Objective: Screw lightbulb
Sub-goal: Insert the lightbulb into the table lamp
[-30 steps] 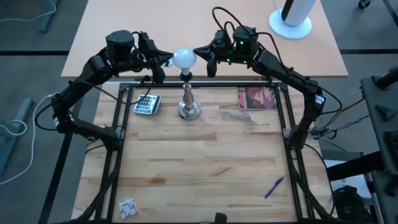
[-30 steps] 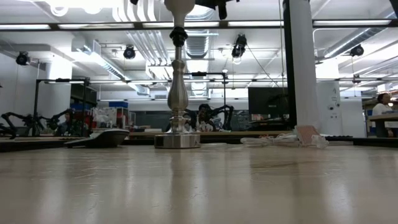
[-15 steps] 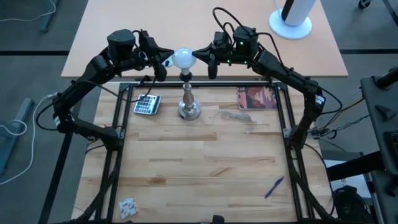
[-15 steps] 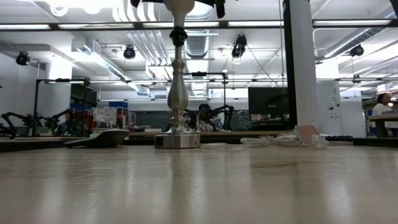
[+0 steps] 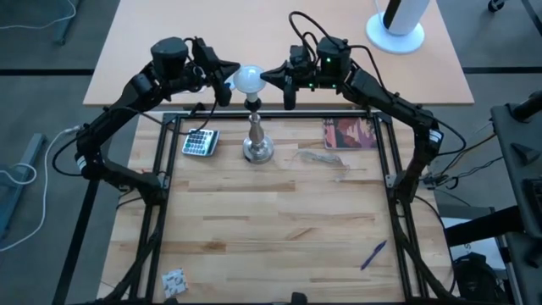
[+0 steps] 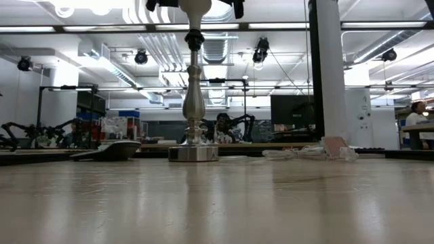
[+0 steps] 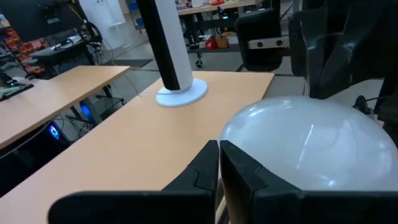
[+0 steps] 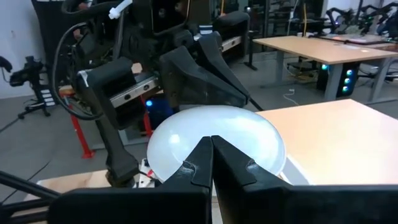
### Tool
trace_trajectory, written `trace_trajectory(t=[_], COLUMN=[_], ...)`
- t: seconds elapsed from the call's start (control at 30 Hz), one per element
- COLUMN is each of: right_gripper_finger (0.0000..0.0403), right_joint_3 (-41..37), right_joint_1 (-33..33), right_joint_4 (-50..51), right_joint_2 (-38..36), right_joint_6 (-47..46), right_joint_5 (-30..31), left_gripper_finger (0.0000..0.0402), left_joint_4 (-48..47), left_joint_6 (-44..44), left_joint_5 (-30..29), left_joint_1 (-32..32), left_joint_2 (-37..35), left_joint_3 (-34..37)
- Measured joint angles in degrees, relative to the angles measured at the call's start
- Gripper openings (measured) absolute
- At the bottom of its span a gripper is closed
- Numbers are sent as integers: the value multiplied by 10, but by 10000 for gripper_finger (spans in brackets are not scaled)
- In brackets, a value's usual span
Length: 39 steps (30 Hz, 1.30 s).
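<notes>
Table (image 5: 279, 229): butcher-block surface inside a black frame, seen whole only in the high view. No brand, label or writing can be read on any item; the red printed card (image 5: 349, 134) shows a picture, but its print is too small to make out.

Left arm: reaches in from the table's left edge toward the far side, with the left claw (image 5: 224, 83) raised above table level just beside the left of the lightbulb (image 5: 250, 79). Its fingers (image 7: 208, 168) are pressed together, with nothing between them. The left wrist view shows the tips at the bulb's white dome; contact cannot be confirmed.

Right arm: mirrors this pose from the right edge, with the right claw (image 5: 273, 74) just beside the bulb's right. Its fingers (image 8: 205, 163) are likewise together and grip nothing.

Silver stand (image 5: 257, 140): upright near the far edge. The lightbulb sits on top of it, between both claws. The low view shows the stand's column and base (image 6: 194, 153) but crops the bulb at the top edge.

Other items: calculator (image 5: 200, 141) left of the stand, clear wrapper (image 5: 320, 158) to its right, blue pen (image 5: 373, 254) near the front right, small patterned piece (image 5: 174, 281) at the front left. White cylinder on a round base (image 7: 176, 62) stands on the tan table behind.
</notes>
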<state>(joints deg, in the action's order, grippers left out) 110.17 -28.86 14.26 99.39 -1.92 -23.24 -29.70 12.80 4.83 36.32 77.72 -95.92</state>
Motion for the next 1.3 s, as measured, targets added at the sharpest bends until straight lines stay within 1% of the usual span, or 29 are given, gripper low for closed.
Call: trace_trajectory(t=[0.1,0.27,0.33,0.47,0.63,0.93,1.1,1.23,1.3], right_gripper_finger=[0,0,0,0,0,0,0,0,0], right_joint_3=[0,0,-1,-2,-2,-5,-8,-8,-8], right_joint_1=[0,-1,-1,-2,-3,-4,-4,-5,-5], right_joint_4=[-1,-2,-8,-18,-27,-26,-26,-23,-23], right_joint_2=[-2,-3,-3,-3,-3,1,0,0,0], right_joint_6=[2,4,6,16,30,34,32,31,30], right_joint_5=[4,6,7,11,30,38,39,37,24], left_gripper_finger=[8,1,1,4,11,2,4,6,5], left_joint_4=[-10,-31,-46,-92,-152,-148,-143,-139,-139], left_joint_6=[0,0,0,-2,-2,2,3,5,5], left_joint_5=[7,9,25,71,68,66,67,65,65], left_joint_1=[0,-2,-4,-10,-22,-22,-22,-22,-22], left_joint_2=[-5,-36,-44,-53,-54,-36,-25,-17,-15], left_joint_3=[-14,-37,-38,-38,-37,-36,-36,-37,-37])
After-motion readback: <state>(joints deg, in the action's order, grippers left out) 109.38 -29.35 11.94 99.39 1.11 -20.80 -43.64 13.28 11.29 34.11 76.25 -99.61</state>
